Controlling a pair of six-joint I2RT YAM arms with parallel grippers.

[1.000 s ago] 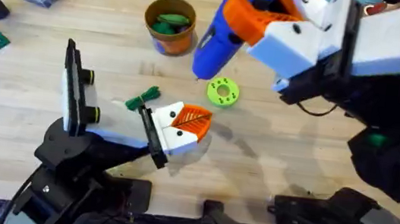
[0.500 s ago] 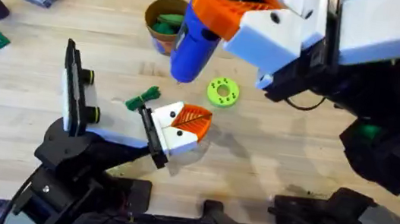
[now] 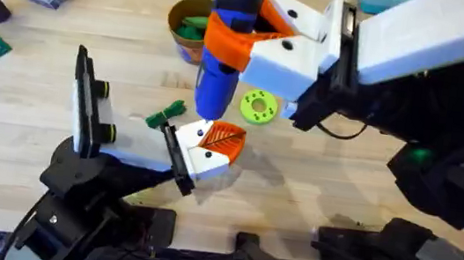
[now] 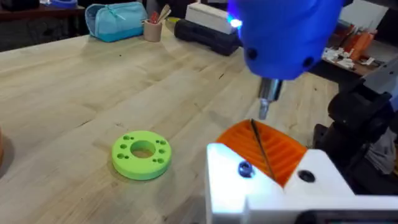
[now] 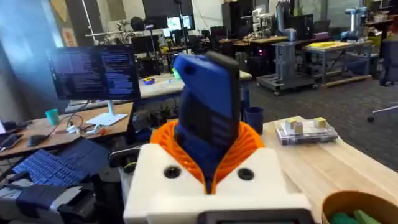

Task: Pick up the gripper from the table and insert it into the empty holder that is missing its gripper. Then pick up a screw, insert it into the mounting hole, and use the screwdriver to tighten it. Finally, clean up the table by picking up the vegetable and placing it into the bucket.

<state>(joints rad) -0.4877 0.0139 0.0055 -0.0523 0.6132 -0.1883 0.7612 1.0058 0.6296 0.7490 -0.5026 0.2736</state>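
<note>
We see the right gripper (image 3: 238,46) with its white, orange-padded fingers (image 5: 249,149) clamped around the blue body of the screwdriver (image 3: 224,53), holding it nearly upright with the tip pointing down. In the right wrist view the blue handle rises between the orange ribbed pads. The thin metal tip (image 4: 264,102) hangs just above the orange gripper (image 3: 224,138), close over the white top of the holder (image 3: 198,157), where a dark screw head (image 4: 244,168) sits in one hole; we cannot tell whether the tip touches anything.

The orange ribbed finger sits in the white holder, which is backed by a slanted black plate (image 3: 177,159). The left arm (image 3: 88,183) reaches up from the lower left to this mount; the left gripper's fingers are pressed together.

Just left of the holder, the dark-green vegetable (image 3: 165,115) lies on the table (image 3: 341,179), touching or nearly touching the black plate's upper end. A light-green ring with holes (image 3: 259,107) lies just right of the screwdriver's lower end. Farther back stands the bucket (image 3: 190,27), with something green already inside it. A tall black plate with yellow-ringed knobs (image 3: 86,103) stands at the left, well apart from the bucket.
</note>
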